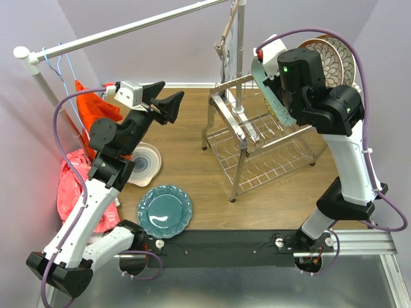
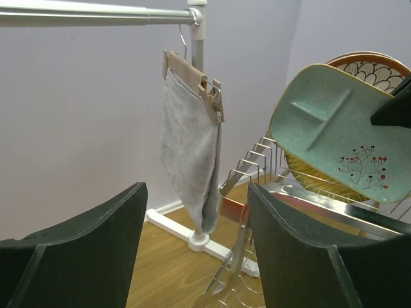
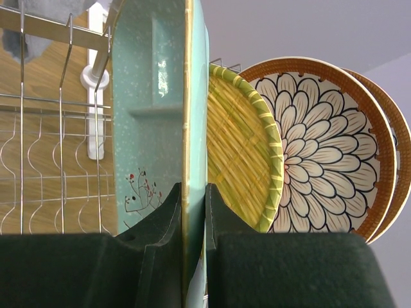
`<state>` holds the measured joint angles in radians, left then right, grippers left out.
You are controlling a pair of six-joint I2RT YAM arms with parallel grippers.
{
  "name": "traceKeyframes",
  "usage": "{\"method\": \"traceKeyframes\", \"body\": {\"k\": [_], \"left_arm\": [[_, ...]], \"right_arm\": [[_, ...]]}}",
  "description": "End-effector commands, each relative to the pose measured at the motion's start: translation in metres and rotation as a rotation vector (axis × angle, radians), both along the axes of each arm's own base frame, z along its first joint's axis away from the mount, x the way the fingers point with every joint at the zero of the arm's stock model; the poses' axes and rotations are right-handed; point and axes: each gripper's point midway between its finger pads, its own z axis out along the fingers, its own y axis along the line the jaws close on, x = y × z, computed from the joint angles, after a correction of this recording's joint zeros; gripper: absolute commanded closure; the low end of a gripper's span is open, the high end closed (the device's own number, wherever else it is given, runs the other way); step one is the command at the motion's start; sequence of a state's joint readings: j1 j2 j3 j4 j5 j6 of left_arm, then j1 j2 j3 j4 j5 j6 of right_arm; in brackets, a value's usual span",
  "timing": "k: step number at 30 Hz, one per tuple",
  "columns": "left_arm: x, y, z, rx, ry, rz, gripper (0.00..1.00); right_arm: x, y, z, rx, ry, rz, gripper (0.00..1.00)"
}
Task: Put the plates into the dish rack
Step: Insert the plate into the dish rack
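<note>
My right gripper [image 3: 192,189] is shut on the rim of a pale green divided plate [image 3: 154,96] with a small berry-branch drawing, held on edge over the dish rack's [image 1: 270,138] upper tier. Right behind it stand a yellow woven plate [image 3: 241,147] and two brown-rimmed floral plates [image 3: 321,141]. On the wooden table lie a teal scalloped plate [image 1: 164,211] and a white-grey swirl plate [image 1: 146,163]. My left gripper [image 1: 168,102] hangs open and empty in the air above the swirl plate, pointing at the rack [image 2: 257,160].
A white clothes rail [image 1: 128,29] crosses the back, with a grey cloth on a wooden hanger [image 1: 231,38] next to the rack. Orange cloth [image 1: 96,109] and pink cloth [image 1: 70,186] hang or lie at the left by the rail's post.
</note>
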<state>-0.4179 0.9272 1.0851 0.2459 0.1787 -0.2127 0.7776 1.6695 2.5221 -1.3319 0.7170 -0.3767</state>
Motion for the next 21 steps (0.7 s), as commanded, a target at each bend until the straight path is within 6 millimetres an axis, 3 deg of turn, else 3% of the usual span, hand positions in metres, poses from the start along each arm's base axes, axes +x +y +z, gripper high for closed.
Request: {"method": "traceKeyframes", "body": {"k": [1, 13, 21], "left_arm": [[-0.006, -0.001, 0.021, -0.016, -0.055, -0.023, 0.28], [0.000, -0.006, 0.020, -0.014, -0.051, -0.036, 0.28], [-0.001, -0.005, 0.019, -0.018, -0.047, -0.035, 0.28]], "right_arm": [[-0.014, -0.014, 0.028, 0.055, -0.076, 0.000, 0.94], [-0.021, -0.019, 0.038, 0.086, -0.102, 0.013, 0.94], [-0.021, -0.025, 0.032, 0.065, -0.098, -0.027, 0.94]]}}
